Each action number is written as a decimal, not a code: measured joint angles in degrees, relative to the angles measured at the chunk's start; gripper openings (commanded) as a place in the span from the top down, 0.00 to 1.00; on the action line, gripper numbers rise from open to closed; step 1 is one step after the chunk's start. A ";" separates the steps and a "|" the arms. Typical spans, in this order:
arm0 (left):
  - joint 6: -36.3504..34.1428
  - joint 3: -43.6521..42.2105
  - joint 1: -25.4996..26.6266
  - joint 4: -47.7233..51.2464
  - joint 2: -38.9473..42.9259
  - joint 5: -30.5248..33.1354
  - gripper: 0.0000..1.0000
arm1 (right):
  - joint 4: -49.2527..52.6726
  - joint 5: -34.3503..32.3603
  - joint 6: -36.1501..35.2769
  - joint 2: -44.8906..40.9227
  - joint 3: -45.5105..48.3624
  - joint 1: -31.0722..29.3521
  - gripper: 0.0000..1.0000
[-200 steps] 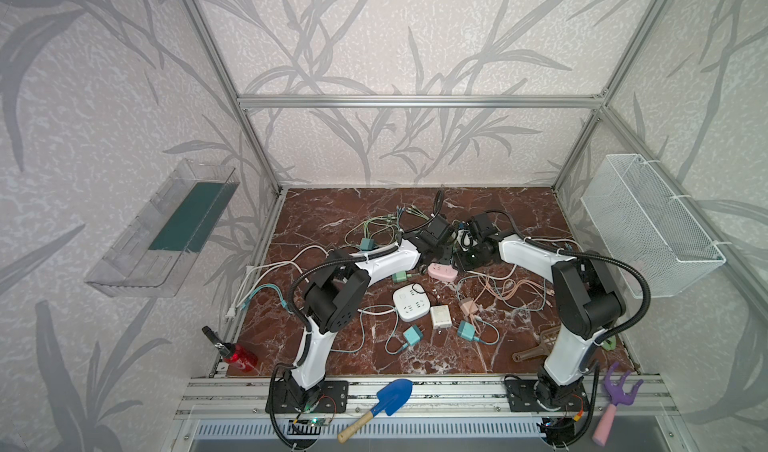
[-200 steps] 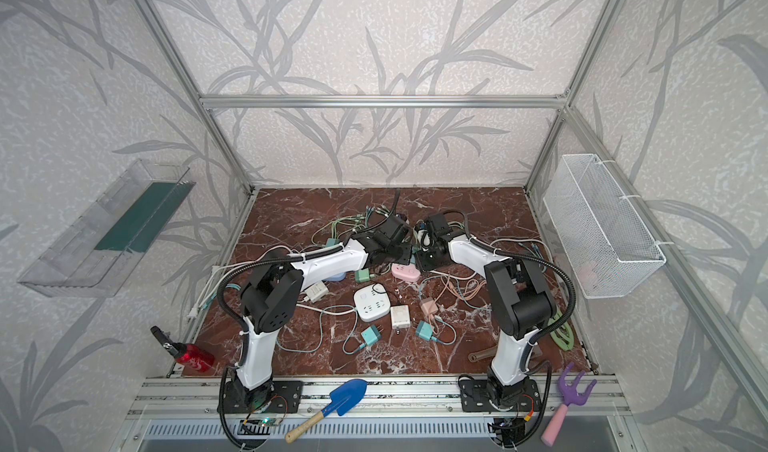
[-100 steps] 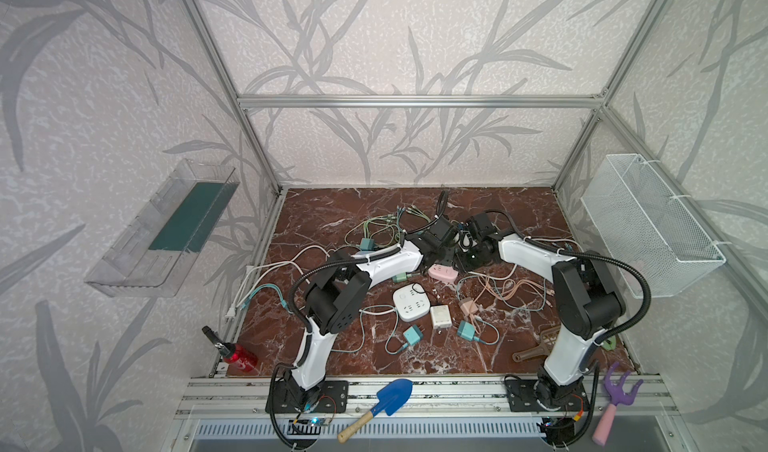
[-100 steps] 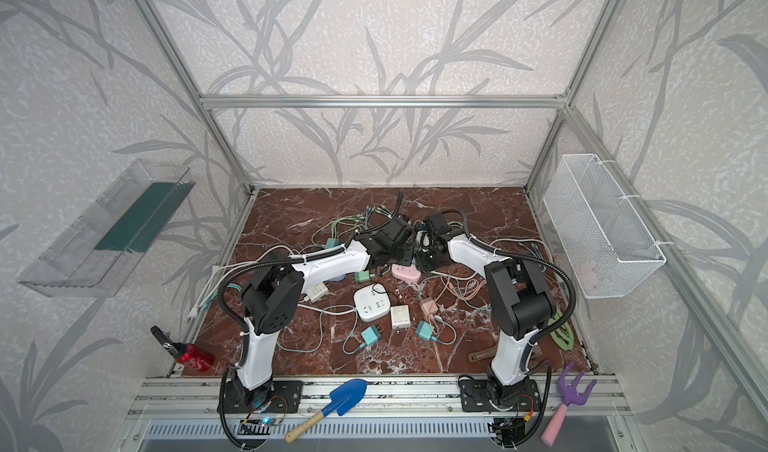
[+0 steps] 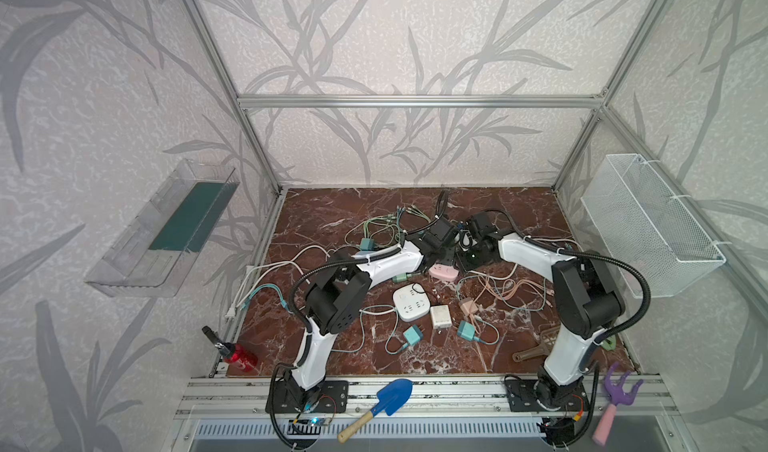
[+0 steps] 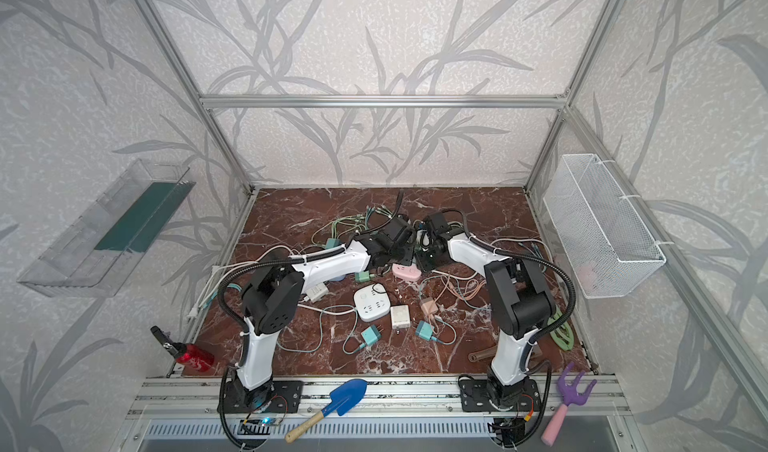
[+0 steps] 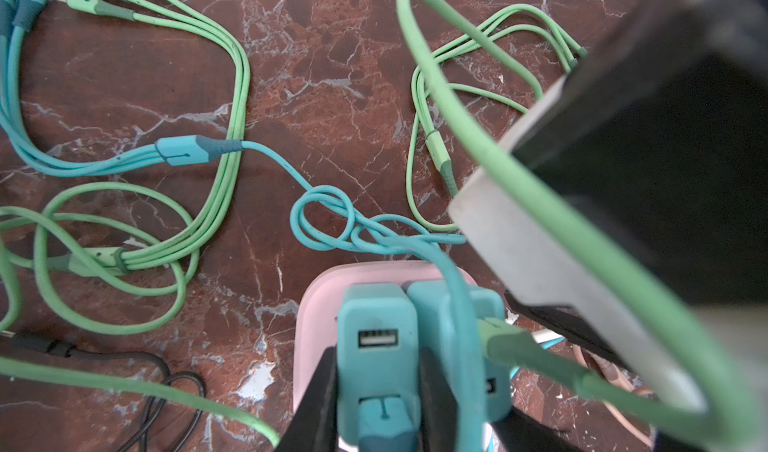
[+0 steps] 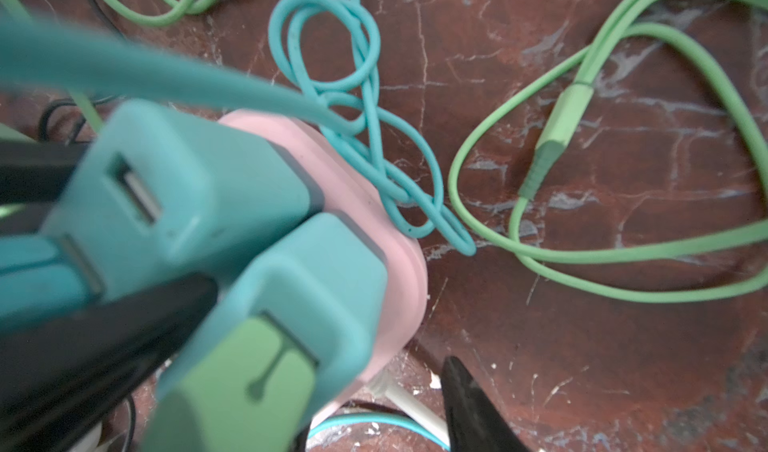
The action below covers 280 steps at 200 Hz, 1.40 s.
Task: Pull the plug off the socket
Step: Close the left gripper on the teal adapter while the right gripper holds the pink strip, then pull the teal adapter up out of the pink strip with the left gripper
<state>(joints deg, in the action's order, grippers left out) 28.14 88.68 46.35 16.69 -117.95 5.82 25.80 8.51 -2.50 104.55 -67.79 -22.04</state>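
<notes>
At the back middle of the counter (image 5: 332, 213), both top views put the pink socket (image 5: 444, 272) (image 6: 406, 272) right where the two arms meet; the fingers are too small to read there. Left wrist view: left fingers (image 7: 322, 387) clamped on both sides of the teal plug (image 7: 376, 333), which sits in the socket, second plug (image 7: 426, 304) just beside. Right wrist view: of the right fingers (image 8: 469, 408) only one shows, just beside the socket, partner hidden. Gripping or not, can't tell.

Pale walls (image 5: 395, 34) with grey leaves stand all around me, with shiny metal bars (image 5: 415, 101) at the corners. My bench (image 5: 332, 209) is dark red stone with white lines. The light is soft.
</notes>
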 measured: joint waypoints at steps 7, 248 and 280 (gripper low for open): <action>0.00 0.00 0.04 0.00 0.00 0.00 0.91 | 0.04 0.00 -0.04 0.02 -0.04 0.00 0.49; -0.20 -6.19 -0.55 -6.27 3.30 -1.64 0.91 | 4.50 2.12 0.68 2.56 -3.74 0.70 0.50; -2.08 -0.83 -1.07 -1.14 2.34 -3.08 0.91 | 4.50 1.49 0.48 2.56 -3.80 0.79 0.50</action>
<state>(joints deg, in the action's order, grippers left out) 26.06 87.85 45.28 15.55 -115.61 2.74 30.30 10.00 -2.02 107.11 -71.59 -21.26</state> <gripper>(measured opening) 0.254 0.500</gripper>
